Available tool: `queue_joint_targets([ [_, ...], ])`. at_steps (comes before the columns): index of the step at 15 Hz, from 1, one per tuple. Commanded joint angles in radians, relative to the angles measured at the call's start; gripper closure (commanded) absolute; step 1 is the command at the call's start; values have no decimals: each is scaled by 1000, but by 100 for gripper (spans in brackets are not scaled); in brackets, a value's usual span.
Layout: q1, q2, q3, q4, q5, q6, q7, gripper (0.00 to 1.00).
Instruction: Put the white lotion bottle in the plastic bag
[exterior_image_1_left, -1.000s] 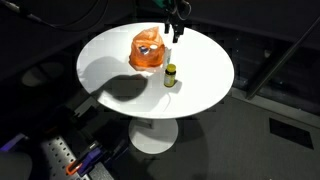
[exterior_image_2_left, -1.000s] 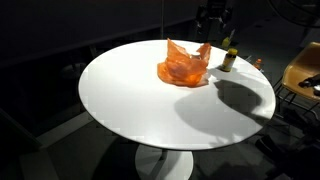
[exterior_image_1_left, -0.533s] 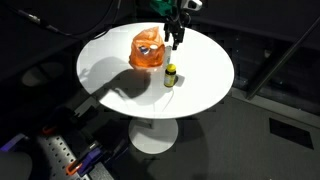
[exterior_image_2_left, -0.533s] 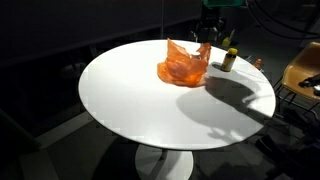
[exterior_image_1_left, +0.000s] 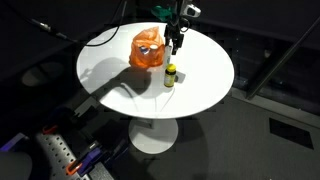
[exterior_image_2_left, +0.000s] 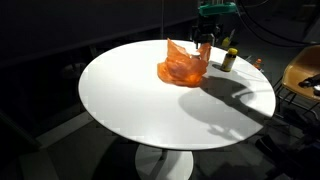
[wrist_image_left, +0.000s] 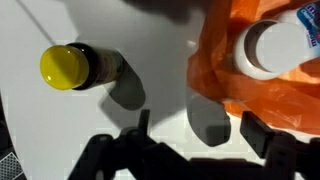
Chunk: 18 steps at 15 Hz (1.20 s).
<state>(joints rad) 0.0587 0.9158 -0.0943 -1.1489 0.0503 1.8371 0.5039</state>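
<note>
The orange plastic bag (exterior_image_1_left: 146, 50) (exterior_image_2_left: 183, 66) sits on the round white table (exterior_image_1_left: 205, 90) (exterior_image_2_left: 140, 115). In the wrist view the white lotion bottle (wrist_image_left: 268, 45) lies inside the bag (wrist_image_left: 270, 105), with its round white cap showing. My gripper (exterior_image_1_left: 175, 42) (exterior_image_2_left: 205, 45) (wrist_image_left: 200, 135) hangs open and empty just above the table, beside the bag's edge. It is between the bag and a small dark bottle with a yellow cap (exterior_image_1_left: 171, 76) (exterior_image_2_left: 229, 59) (wrist_image_left: 65, 67), which stands upright.
The table stands on a single pedestal (exterior_image_1_left: 155, 135) over a dark floor. A wooden chair (exterior_image_2_left: 303, 78) is beyond the table's edge. Cables hang near the arm at the back. Equipment (exterior_image_1_left: 60, 158) lies on the floor by the table.
The arm has shifted a little toward the bag and clearly lowered. The gripper has started to close. The bag and both bottles have not moved.
</note>
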Motion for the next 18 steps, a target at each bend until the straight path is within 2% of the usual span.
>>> queue_joint_targets([
  [1, 8, 53, -16, 95, -14, -54, 40, 38],
  [3, 4, 63, -16, 116, -8, -64, 46, 57],
  [7, -3, 55, -15, 140, -1, -78, 48, 88],
  [8, -3, 46, -17, 142, -2, -77, 51, 90],
  [13, 7, 6, -16, 164, -6, -66, 65, 89],
  [18, 45, -40, -9, 173, -18, -58, 63, 89],
])
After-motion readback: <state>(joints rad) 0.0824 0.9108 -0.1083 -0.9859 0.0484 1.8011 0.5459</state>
